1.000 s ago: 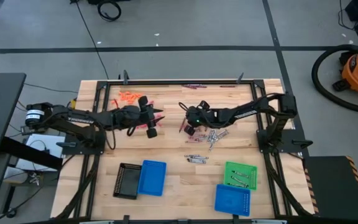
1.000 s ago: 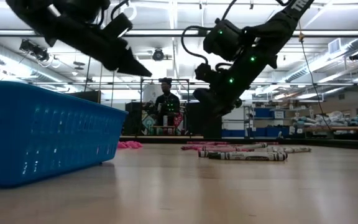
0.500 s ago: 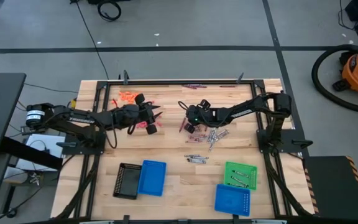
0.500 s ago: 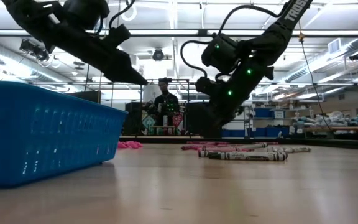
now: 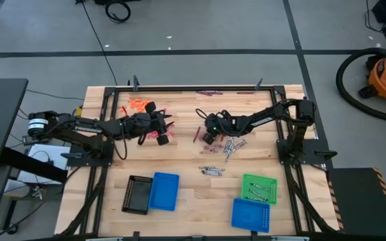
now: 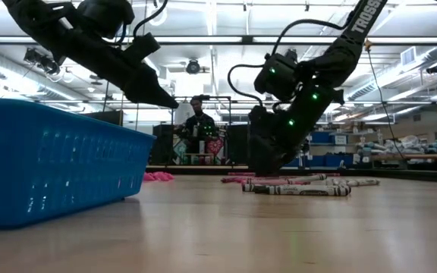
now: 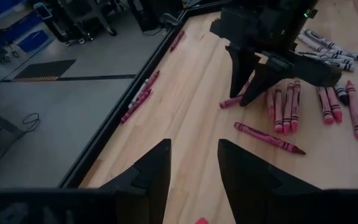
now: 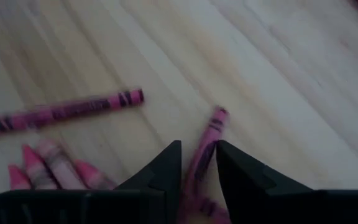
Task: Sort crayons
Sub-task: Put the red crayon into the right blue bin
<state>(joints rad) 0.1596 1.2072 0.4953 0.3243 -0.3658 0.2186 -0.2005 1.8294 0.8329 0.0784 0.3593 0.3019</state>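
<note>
Red-pink crayons lie flat on the wooden table under my right gripper. That gripper points steeply down, its fingertips just above the table. They stand narrowly apart on either side of one pink crayon. Silver-grey crayons lie beside it on the right and more nearer the front. Orange crayons lie at the far left. Dark purple ones lie along the far edge. My left gripper hangs open well above the table, left of the pile, with nothing seen between its fingers. My right gripper comes from above on a slant and straddles the pink crayon's middle, which lies flat on the table and runs along the gap between the fingers. Whether either finger touches it, I cannot tell.
A black tray and a blue tray stand at the near left. A green tray and another blue one stand at the near right. A person stands in the room beyond the far edge.
My right gripper has come down onto the pile of pink crayons and tipped more steeply, so its fingertips now stand at table height. The crayons have stayed where they lay.
</note>
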